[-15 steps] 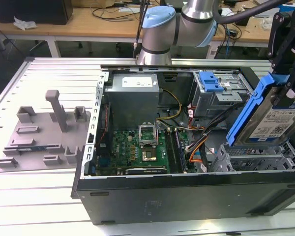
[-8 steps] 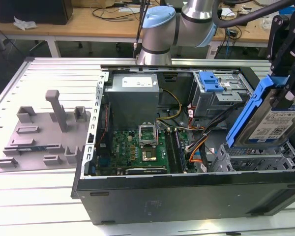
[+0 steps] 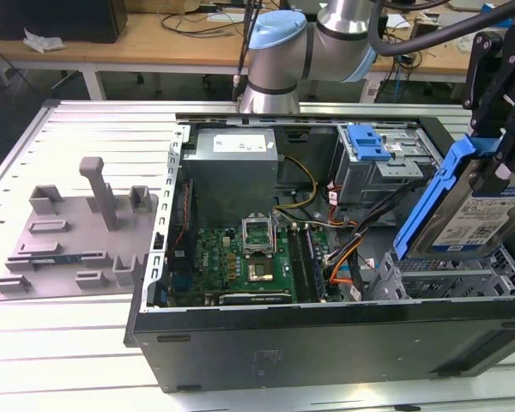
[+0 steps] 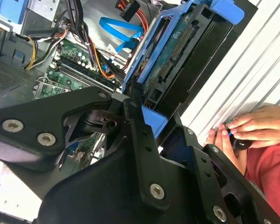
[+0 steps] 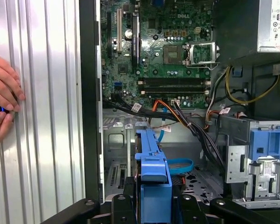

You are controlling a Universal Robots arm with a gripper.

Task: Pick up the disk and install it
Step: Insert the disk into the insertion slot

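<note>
Pincer (image 3: 500, 165) clamped on the disk (image 3: 470, 221)

The claw (image 3: 503, 163) holds the disk (image 3: 463, 215) tilted over the open drive cage (image 3: 451, 279). Bundled cables (image 3: 348, 245) cross the case just beside the cage and narrow that side. Outside the case wall (image 5: 88, 116), a person's hands (image 5: 2, 100) rest on the tabletop (image 5: 46, 70). Above the motherboard (image 3: 249, 257) the room is open.
</note>
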